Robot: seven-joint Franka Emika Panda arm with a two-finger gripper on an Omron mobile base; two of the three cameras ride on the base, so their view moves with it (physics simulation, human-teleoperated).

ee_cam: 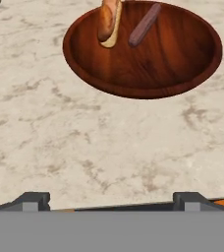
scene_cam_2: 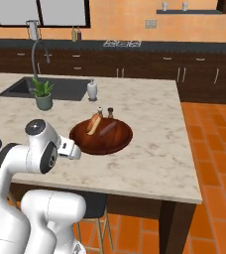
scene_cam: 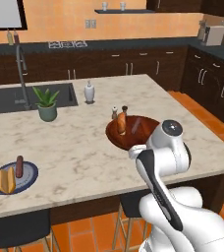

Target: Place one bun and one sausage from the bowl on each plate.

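Pincer [ee_cam: 111, 199] released, jaws wide, empty, short of bowl [ee_cam: 182, 81] | Left base view: blue plate [scene_cam: 30, 178] on desk [scene_cam: 84, 147] already carries bun and sausage | Right base view: remaining bun [scene_cam_2: 93, 123] leans on bowl wall, sausage [scene_cam_2: 107, 128] beside it | Advice: descend centred over one item, clear of rim.

Bowl [scene_cam_2: 101, 136] sits mid-counter [scene_cam_2: 149, 149] with one bun [scene_cam_2: 93, 123] and one sausage [scene_cam_2: 106, 128] in it, bun left of sausage. Two shakers [scene_cam_2: 105, 112] just behind the bowl. Plate [scene_cam: 14, 177] far left near the front edge holds a bun [scene_cam: 7, 180] and sausage [scene_cam: 19, 166]. Potted plant [scene_cam: 46, 104] beside the sink [scene_cam: 30, 96] behind.
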